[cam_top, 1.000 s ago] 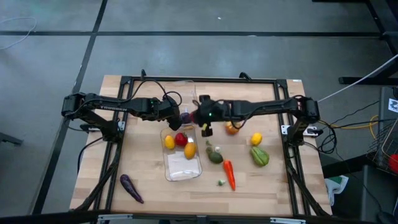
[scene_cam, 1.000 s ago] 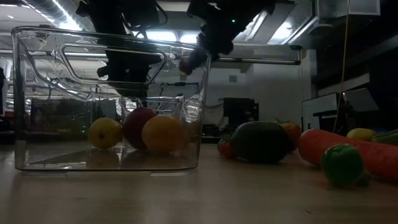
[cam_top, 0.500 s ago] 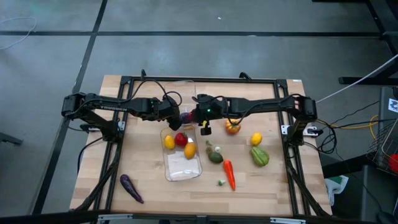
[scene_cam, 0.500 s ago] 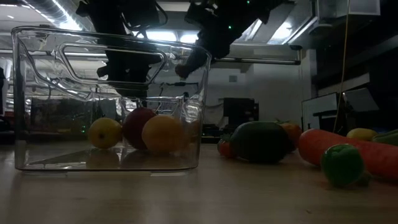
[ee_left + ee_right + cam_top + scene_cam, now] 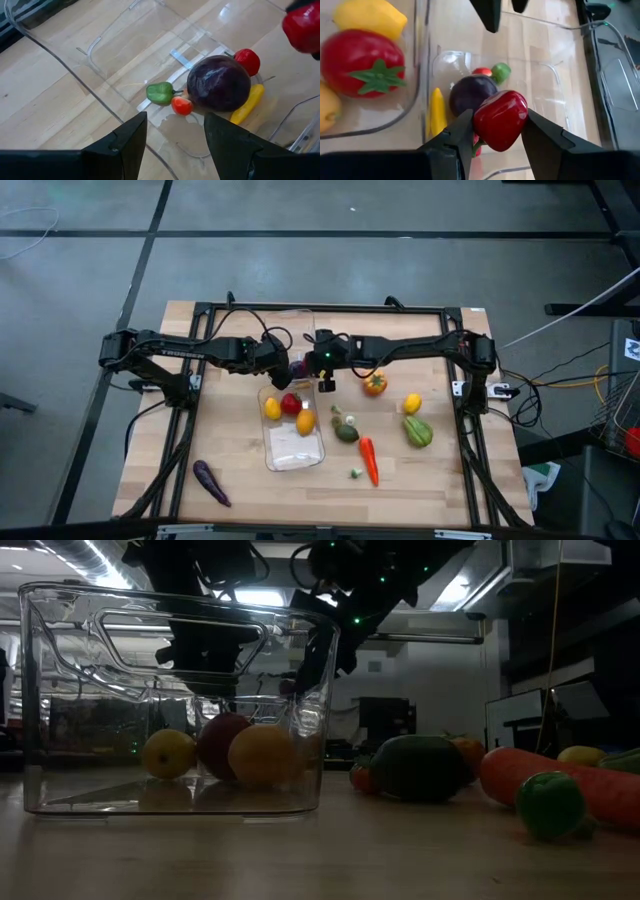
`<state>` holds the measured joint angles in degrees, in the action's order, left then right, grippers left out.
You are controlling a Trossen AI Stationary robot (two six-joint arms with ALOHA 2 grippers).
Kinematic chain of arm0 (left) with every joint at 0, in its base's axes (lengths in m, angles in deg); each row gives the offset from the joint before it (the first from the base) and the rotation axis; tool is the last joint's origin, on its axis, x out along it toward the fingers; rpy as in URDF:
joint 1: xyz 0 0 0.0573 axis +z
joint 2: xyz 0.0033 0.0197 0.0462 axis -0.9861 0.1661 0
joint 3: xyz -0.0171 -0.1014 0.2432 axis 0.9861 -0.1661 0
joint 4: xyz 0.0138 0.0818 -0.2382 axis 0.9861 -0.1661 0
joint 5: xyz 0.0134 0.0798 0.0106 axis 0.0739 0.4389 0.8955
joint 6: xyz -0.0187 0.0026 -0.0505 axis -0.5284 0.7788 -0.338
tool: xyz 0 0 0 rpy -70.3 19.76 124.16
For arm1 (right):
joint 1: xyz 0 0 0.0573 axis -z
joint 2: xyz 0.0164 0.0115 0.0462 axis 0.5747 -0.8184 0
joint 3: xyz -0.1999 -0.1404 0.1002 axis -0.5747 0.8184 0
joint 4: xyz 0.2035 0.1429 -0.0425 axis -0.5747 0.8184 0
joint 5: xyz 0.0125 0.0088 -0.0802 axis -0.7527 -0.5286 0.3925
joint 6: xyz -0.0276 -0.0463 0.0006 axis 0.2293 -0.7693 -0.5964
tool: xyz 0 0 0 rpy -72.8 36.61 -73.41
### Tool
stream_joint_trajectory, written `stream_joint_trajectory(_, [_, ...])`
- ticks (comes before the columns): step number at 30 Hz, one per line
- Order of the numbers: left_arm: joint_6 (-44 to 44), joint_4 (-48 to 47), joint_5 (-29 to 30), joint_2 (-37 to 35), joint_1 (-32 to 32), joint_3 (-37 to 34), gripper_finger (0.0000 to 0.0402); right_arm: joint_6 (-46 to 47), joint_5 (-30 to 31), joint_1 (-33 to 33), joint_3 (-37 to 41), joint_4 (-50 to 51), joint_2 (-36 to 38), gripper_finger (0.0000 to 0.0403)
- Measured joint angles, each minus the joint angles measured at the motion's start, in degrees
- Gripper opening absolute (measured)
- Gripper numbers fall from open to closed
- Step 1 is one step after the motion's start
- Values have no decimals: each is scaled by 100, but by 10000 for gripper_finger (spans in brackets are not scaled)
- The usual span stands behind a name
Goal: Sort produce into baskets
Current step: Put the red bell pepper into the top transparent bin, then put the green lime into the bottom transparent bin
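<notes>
Right gripper [image 5: 496, 131] is clamped on a glossy red toy pepper [image 5: 500, 119], fingers pressed on both sides of it. In the high view it sits at table centre [image 5: 303, 366], over the far clear plastic rectangular bin [image 5: 291, 320].

That far bin holds a round dark purple piece [image 5: 472, 93], a slim yellow pepper [image 5: 437, 117], a small green piece [image 5: 501, 72] and a small red piece [image 5: 481, 71]. The left wrist view shows the same group: purple [image 5: 219, 82], yellow [image 5: 247, 103], green [image 5: 160, 93], small red tomato-like piece [image 5: 182, 105], plus another red piece [image 5: 248, 61] touching the purple one. The held red pepper shows at that view's corner [image 5: 302, 27].

Left gripper [image 5: 175, 130] has its fingers spread with nothing between them. It hangs just beside the right gripper [image 5: 278, 360], above the far bin.

The near clear plastic bin [image 5: 295, 450] holds 3 pieces at its far end: a yellow lemon [image 5: 272, 408], a red tomato with green star-shaped top [image 5: 291, 403] and an orange-yellow fruit [image 5: 305, 421]. Low view shows them touching in a row behind the bin's wall [image 5: 222, 748].

Loose on the wooden table [image 5: 250, 480]:
- orange pepper [image 5: 375, 385]
- yellow lemon [image 5: 411, 403]
- green ribbed vegetable [image 5: 417, 431]
- dark green avocado [image 5: 346, 431]
- orange carrot [image 5: 369, 460], with a tiny green piece [image 5: 355, 473] just beside it
- purple aubergine [image 5: 211, 482], well apart near the left front corner
</notes>
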<state>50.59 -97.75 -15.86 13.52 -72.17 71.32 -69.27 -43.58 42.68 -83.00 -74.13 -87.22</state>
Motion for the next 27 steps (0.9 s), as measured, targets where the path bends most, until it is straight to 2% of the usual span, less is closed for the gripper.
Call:
stream_joint_trajectory(8, [4,2,0,0,0,0,194,-1,-60,6,0,-4,0,154])
stream_joint_trajectory(20, [7,4,0,0,0,0,194,175,254,-5,-2,-320,0,283])
stream_joint_trajectory(27, [9,4,0,0,0,0,194,185,286,-5,-2,-352,0,322])
